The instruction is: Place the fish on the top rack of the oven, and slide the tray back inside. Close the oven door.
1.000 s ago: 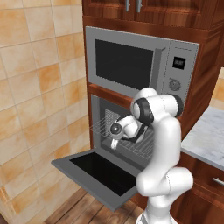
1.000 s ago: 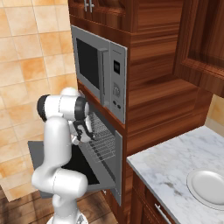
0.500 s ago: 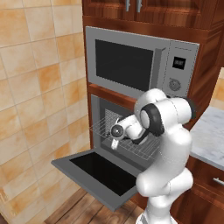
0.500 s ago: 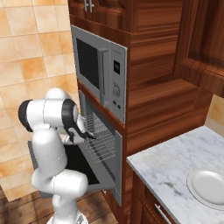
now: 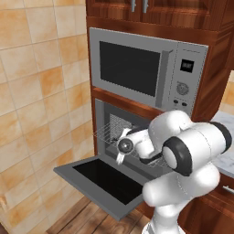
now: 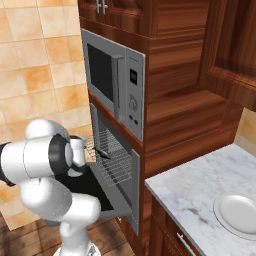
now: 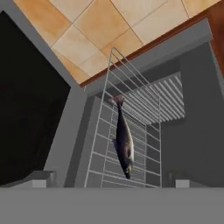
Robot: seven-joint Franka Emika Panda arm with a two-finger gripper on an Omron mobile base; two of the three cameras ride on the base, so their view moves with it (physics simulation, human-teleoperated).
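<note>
The oven (image 5: 104, 119) stands open, and its door (image 5: 103, 179) lies flat in front of it. Its top rack (image 7: 101, 131), the tray, is pulled partway out over the door. A slim dark fish (image 7: 124, 141) lies loose along the bars, head towards my gripper; in the right base view the fish (image 6: 103, 153) rests on the rack (image 6: 114, 164). My gripper (image 7: 113, 179) hovers over the rack and looks down on the fish, open, with nothing between its widely spaced fingertips (image 7: 43, 178). From the left base camera the hand (image 5: 121, 153) hangs at the rack's front edge.
A grey microwave (image 5: 139, 69) sits directly above the oven in the wooden cabinet. Tiled wall runs to the left. At the right is a marble counter (image 6: 200, 190) with a white plate (image 6: 240, 215). The open door (image 7: 30, 109) juts out into the floor space.
The jaws have spread wider. The arm's elbow has swung out towards the cameras while the hand stays over the pulled-out rack.
</note>
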